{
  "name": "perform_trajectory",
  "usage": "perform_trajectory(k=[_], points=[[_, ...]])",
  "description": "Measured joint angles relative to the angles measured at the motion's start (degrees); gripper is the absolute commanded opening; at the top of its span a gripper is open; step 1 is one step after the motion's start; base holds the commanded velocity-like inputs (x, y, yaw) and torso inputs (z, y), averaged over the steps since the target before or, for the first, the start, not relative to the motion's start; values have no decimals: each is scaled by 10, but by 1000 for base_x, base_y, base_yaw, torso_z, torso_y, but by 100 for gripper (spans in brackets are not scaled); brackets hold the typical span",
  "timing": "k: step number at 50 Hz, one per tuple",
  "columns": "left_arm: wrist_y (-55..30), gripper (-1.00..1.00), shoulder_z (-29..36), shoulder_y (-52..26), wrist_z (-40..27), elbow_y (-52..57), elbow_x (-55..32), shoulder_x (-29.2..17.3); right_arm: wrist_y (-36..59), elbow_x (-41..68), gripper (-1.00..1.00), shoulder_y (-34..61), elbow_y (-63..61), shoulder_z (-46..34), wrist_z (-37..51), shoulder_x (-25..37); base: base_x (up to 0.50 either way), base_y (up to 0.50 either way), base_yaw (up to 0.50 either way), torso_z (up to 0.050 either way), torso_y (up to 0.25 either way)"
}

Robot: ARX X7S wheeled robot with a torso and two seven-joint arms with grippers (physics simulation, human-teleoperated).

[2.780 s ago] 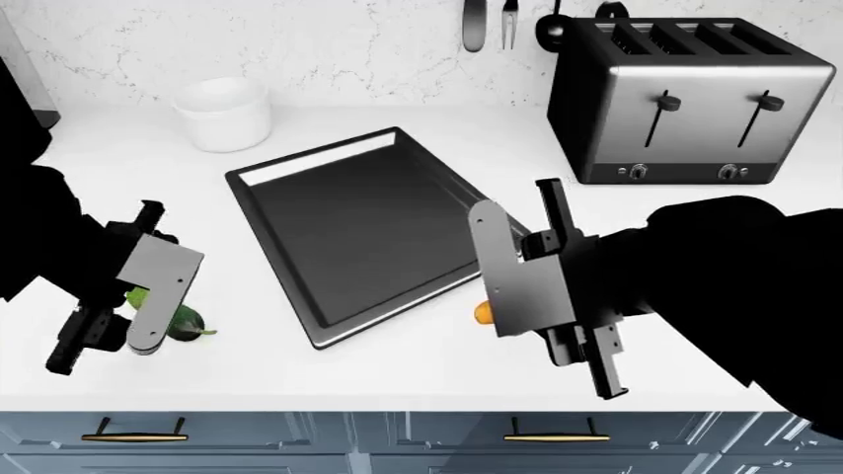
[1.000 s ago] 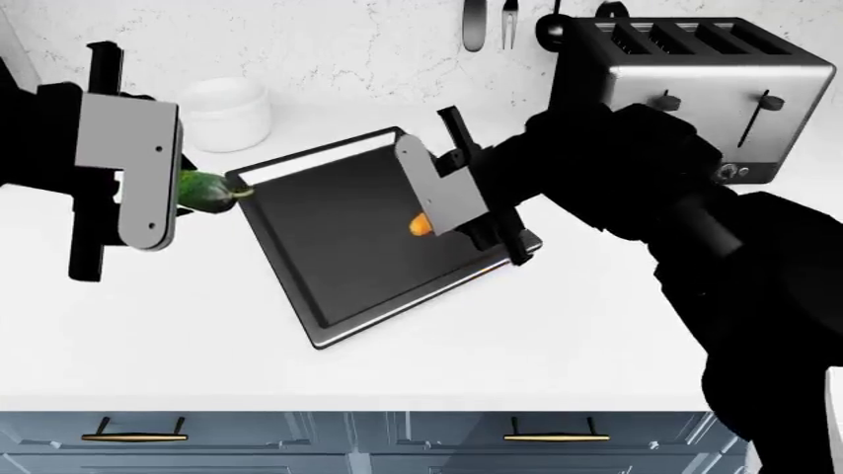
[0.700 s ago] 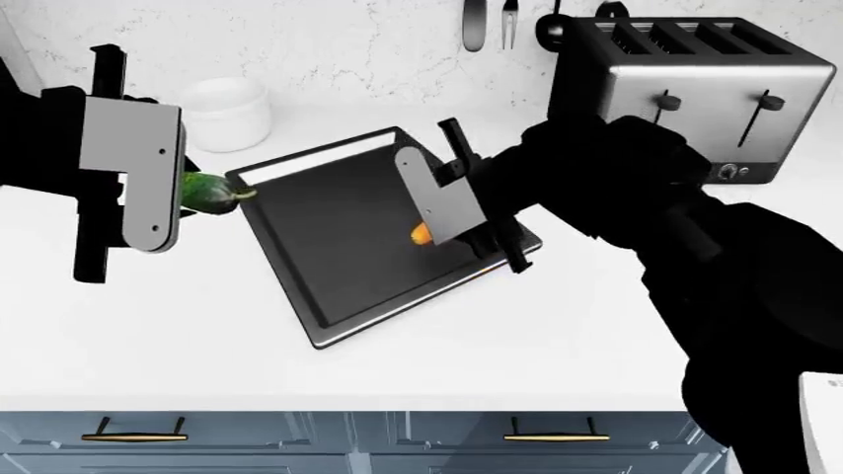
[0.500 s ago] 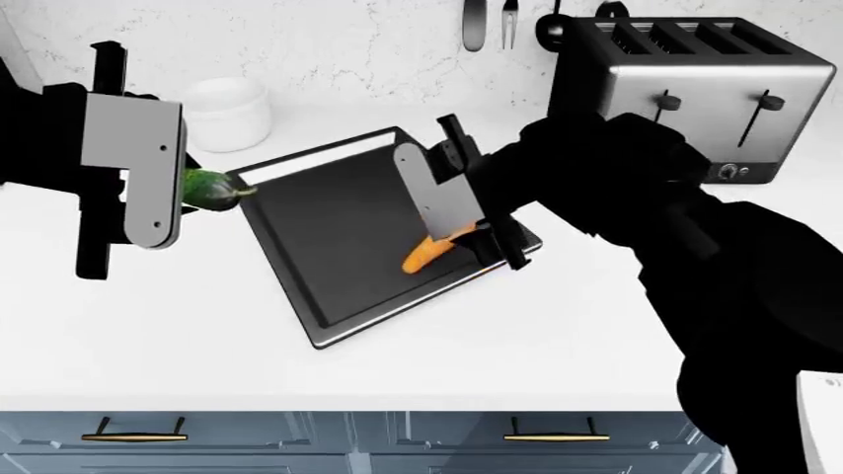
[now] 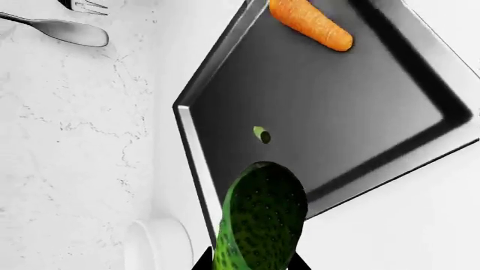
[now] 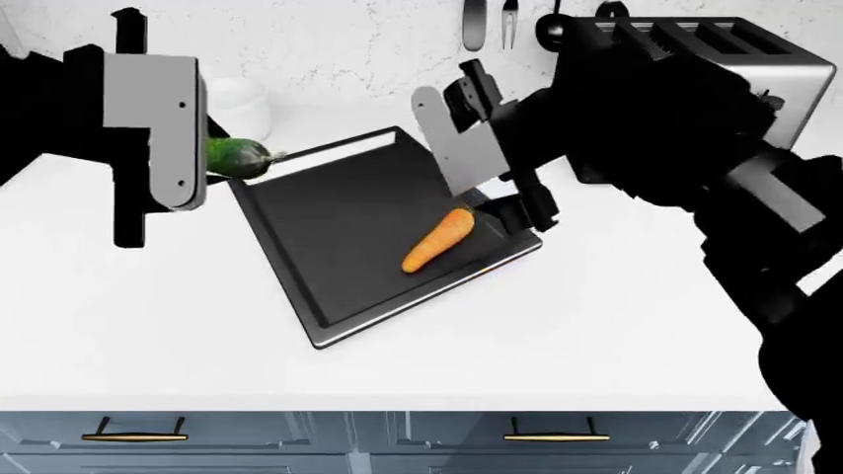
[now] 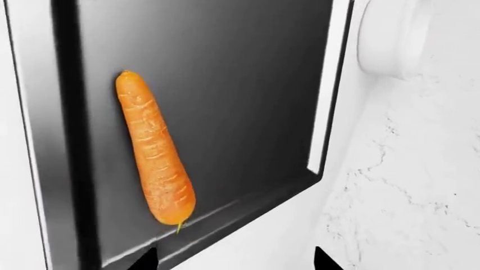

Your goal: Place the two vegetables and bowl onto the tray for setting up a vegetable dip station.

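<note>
The orange carrot [image 6: 439, 240] lies loose on the black tray [image 6: 330, 227], near its right rim; it also shows in the right wrist view [image 7: 154, 152] and the left wrist view [image 5: 311, 23]. My right gripper [image 6: 507, 188] is open and empty, lifted above the tray's right side. My left gripper [image 6: 197, 163] is shut on the dark-green cucumber [image 6: 239, 156] and holds it in the air over the tray's far left corner; the cucumber shows at the bottom middle of the left wrist view [image 5: 261, 222]. The white bowl [image 6: 244, 104] stands behind my left gripper, partly hidden.
A steel toaster [image 6: 737, 59] stands at the back right, partly behind my right arm. Utensils [image 6: 475, 25] hang on the marble wall. The white counter [image 6: 527, 336] runs to the front edge above blue drawers.
My right gripper has let the carrot go onto the tray and risen away from it. My left gripper has lifted the cucumber higher and moved it toward the tray's corner.
</note>
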Motion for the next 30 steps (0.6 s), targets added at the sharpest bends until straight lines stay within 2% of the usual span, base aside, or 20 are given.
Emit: perform_trajectory(k=[5,13,21,30], points=[[-45,-100,-37,-1,-32,-17,-51,45,80,11,100,16,-156,9,-6,70,0,0,0,0,0],[-183,-100,-56,-20,-101,-43,-87,124,171,29,100,23,-348,25,4,162,0,0,0,0,0],[-295,-100,-13,-42,-120,-45,-88,182,220,42,100,24,-458,39,17,219,0,0,0,0,0],[-338,-100,35,-36,-130,-60,-76,228,261,53,100,27,-539,50,26,261,0,0,0,0,1]])
